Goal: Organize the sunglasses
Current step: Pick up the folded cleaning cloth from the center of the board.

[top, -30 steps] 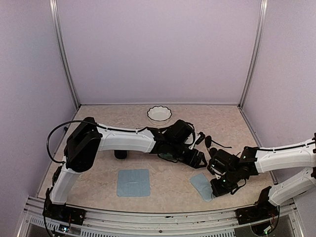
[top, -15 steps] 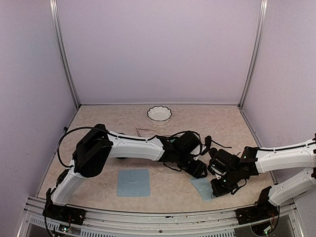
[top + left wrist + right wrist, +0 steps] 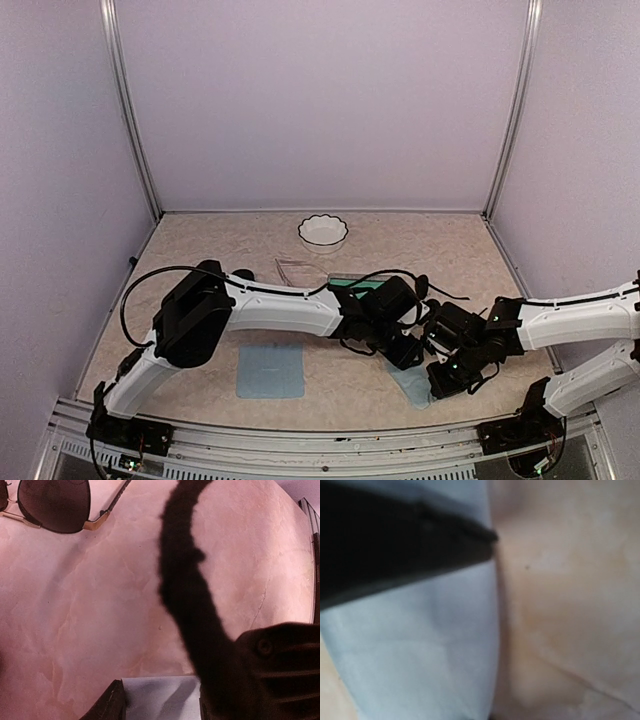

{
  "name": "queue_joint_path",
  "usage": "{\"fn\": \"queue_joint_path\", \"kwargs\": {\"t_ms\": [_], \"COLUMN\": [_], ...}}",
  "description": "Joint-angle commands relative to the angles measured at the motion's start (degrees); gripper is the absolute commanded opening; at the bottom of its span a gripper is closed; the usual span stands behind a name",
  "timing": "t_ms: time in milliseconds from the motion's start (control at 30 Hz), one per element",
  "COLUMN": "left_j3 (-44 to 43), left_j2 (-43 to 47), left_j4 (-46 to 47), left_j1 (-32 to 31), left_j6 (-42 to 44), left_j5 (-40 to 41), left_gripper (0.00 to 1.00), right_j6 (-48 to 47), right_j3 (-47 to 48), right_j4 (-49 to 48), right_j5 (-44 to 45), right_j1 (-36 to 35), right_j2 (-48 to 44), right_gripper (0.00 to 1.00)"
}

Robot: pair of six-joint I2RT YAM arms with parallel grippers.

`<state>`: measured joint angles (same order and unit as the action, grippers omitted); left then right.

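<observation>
The dark round-lens sunglasses [image 3: 430,289] lie on the table right of centre; one lens shows at the top left of the left wrist view [image 3: 54,504]. The pale clear-frame pair [image 3: 293,268] lies further back. My left gripper [image 3: 405,352] reaches far right and is open, its fingers [image 3: 107,705] astride the far edge of a small pale blue cloth [image 3: 160,696]. My right gripper [image 3: 442,378] sits at that cloth's right edge [image 3: 408,384]. The cloth fills the left half of the right wrist view [image 3: 420,645], with a dark finger across it; it looks pinched.
A second blue cloth [image 3: 270,370] lies front centre. A white fluted bowl [image 3: 323,230] stands at the back. A teal-lined case [image 3: 350,284] peeks out behind the left arm. The right arm's dark body [image 3: 270,675] crowds the left gripper.
My left arm has come down and slightly forward to the small cloth beside the right gripper. The right arm has stayed in place.
</observation>
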<state>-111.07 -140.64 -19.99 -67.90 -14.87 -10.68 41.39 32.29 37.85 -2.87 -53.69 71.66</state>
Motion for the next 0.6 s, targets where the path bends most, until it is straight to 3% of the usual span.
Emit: {"fn": "queue_joint_path", "kwargs": {"t_ms": [0, 433, 567], "left_j3": [-0.3, 1.4, 4.2], "left_j2": [-3.3, -2.4, -0.1], "left_j4": [-3.9, -2.5, 0.3], "left_j1": [-1.1, -1.4, -1.0], "left_j6": [1.5, 1.8, 0.6], "left_j5": [1.8, 3.1, 3.6], "left_gripper": [0.47, 0.01, 0.00], "right_j6": [-0.2, 0.4, 0.9], "right_j3": [-0.9, -0.8, -0.7], "right_j4": [0.3, -0.1, -0.9], "right_j5": [-0.4, -0.2, -0.4], "right_j1": [0.5, 0.4, 0.5], "right_j2": [-0.9, -1.4, -1.3], "right_gripper": [0.00, 0.00, 0.00]}}
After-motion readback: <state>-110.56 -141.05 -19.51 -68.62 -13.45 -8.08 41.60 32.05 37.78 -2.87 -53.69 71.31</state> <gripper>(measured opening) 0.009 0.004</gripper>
